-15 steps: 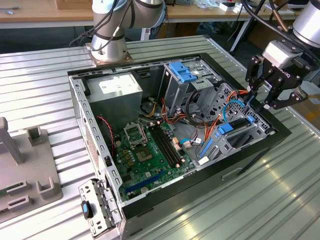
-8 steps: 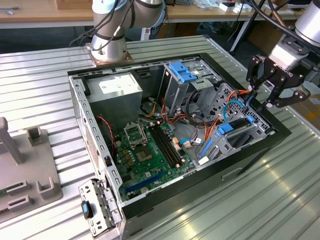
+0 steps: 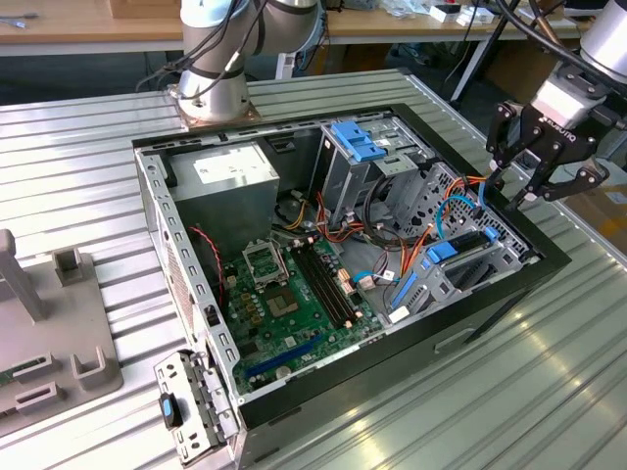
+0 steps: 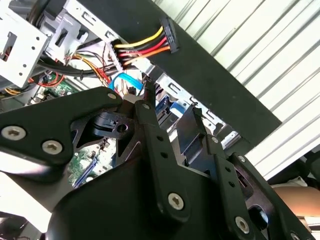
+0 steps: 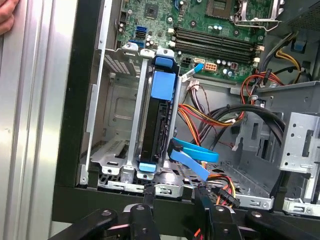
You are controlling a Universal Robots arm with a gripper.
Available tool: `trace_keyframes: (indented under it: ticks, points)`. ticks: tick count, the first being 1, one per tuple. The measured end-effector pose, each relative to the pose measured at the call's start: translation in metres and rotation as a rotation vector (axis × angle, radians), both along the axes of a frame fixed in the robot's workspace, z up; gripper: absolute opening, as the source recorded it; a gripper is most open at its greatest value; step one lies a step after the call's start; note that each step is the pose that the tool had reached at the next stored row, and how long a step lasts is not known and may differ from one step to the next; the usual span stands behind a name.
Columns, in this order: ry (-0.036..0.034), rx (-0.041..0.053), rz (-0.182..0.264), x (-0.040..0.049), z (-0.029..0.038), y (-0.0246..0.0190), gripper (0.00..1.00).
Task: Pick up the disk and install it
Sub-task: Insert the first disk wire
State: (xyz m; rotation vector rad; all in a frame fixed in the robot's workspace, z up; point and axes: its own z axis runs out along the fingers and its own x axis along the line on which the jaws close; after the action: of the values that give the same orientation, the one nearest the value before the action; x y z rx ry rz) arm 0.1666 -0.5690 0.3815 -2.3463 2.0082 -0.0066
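Gripper (image 3: pixel 514 191) partly open, empty | exterior view: 2 o'clock from PC case (image 3: pixel 294 411) centre | disk (image 5: pixel 157 115) on edge in drive cage (image 5: pixel 117 115), ungripped | seating looks done, unconfirmed

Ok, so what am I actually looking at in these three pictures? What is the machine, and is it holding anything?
It is one robot arm bolted to a ribbed metal table, working over an open computer case. The exterior view comes from a camera standing off the arm and takes in the whole scene. The two wrist views come from cameras riding near the arm's wrist, looking past its black tool into the case. The tool's two fingers are apart and hold nothing. Just beyond them, in the first wrist view, the disk, a dark drive in a bright blue carrier, stands on edge in a metal cage inside the case, near the green motherboard and loose cables.
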Motion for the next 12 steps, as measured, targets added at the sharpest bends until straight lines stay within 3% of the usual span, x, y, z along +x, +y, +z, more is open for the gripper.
trace_keyframes:
  ticks: [4,9,12]
  points:
    - [0.0,-0.0001,0.007,0.0113,0.0001,0.0044,0.44]
    - [0.0,-0.0002,0.009,0.012,0.0,0.0046,0.44]
    - [0.0,-0.0001,0.05,0.0138,0.0,0.0046,0.44]
